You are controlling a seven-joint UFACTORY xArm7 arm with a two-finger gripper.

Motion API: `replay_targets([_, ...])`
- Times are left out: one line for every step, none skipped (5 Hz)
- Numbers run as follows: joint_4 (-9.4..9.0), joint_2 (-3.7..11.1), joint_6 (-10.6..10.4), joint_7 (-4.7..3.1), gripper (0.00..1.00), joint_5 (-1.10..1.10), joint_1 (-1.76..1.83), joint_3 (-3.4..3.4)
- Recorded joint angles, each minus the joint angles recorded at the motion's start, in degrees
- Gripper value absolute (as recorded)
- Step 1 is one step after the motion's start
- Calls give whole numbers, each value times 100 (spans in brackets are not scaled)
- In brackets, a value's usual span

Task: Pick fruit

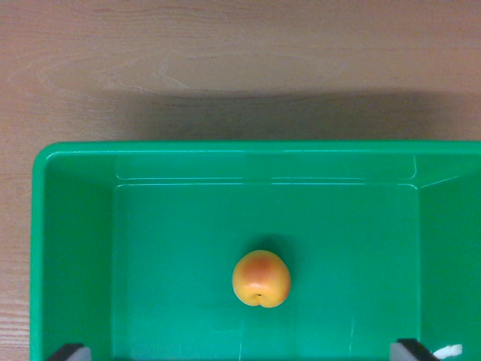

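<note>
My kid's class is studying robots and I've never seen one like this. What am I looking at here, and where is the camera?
The camera sits on a robot arm's wrist, looking straight down. The dark bits at the bottom corners are the tips of its claw, spread wide apart and holding nothing. Below is a green plastic bin resting on a wooden table. Inside the bin lies one orange-red fruit, perhaps a peach or apricot, sitting alone on the bin's floor. The robot's job is to pick that fruit up.
</note>
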Motion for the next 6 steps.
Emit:
replay_targets([0, 0, 0, 0, 0, 0, 0, 0])
replay_targets([-73, 27, -90, -12, 0, -7, 2, -3])
replay_targets([-73, 27, -90, -12, 0, -7, 2, -3])
replay_targets([-170, 63, -209, -29, 0, -17, 5, -6])
replay_targets([-170, 63, -209, -29, 0, -17, 5, -6])
replay_targets([-282, 105, -347, -48, 0, -29, 8, -10])
